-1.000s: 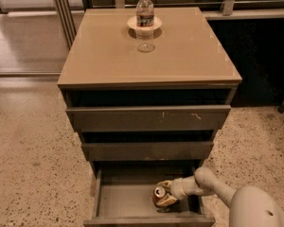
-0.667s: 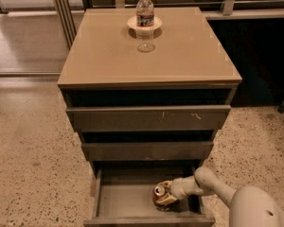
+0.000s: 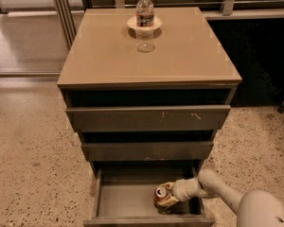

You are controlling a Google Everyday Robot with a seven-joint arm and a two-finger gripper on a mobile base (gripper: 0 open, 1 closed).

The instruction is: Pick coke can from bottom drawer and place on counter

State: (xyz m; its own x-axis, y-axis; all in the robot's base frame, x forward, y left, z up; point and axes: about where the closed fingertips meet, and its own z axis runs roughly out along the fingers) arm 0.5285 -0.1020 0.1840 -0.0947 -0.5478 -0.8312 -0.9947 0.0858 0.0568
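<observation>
Grasp step, I judged. End effector (image 3: pixel 165 201) down in open bottom drawer (image 3: pixel 128 200), below tabletop (image 3: pixel 180 56) front edge, at coke can (image 3: pixel 161 193); clamped or not, I couldn't tell. Next: confirm hold, lift clear, reach tabletop.

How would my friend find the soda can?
Look at the drawer cabinet, then its open bottom drawer. The coke can sits inside at the right, with the gripper at it. It is short and red-brown, unlike the tall clear bottle on the counter.
</observation>
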